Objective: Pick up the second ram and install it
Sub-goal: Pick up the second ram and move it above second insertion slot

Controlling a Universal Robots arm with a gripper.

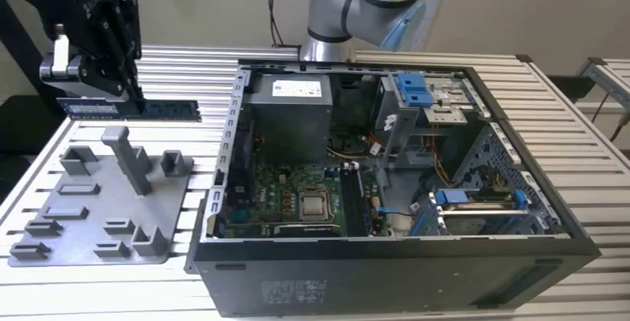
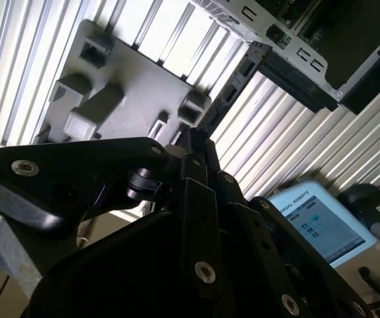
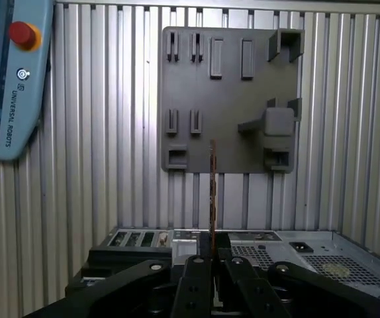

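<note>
The second ram [image 1: 129, 107], a long dark blue-green stick, hangs level in the air above the far end of the grey plastic tray [image 1: 99, 214], at the exterior view's left. My gripper [image 1: 133, 98] is shut on it from above. In the first wrist view the ram [image 3: 212, 189] stands edge-on, reaching out from my gripper [image 3: 212, 257] over the tray [image 3: 230, 99]. In the second wrist view the ram [image 2: 228, 96] juts from my gripper [image 2: 195, 142] towards the case. The open computer case [image 1: 414, 262] lies to the exterior view's right of the ram.
The motherboard [image 1: 295, 195] lies in the case's floor, with long dark slots [image 1: 355, 199] beside the processor socket. The tray has upright posts [image 1: 128, 159]. A teach pendant [image 3: 4, 79] lies on the slatted table [image 1: 591, 166]. The robot's base [image 1: 364, 4] stands behind the case.
</note>
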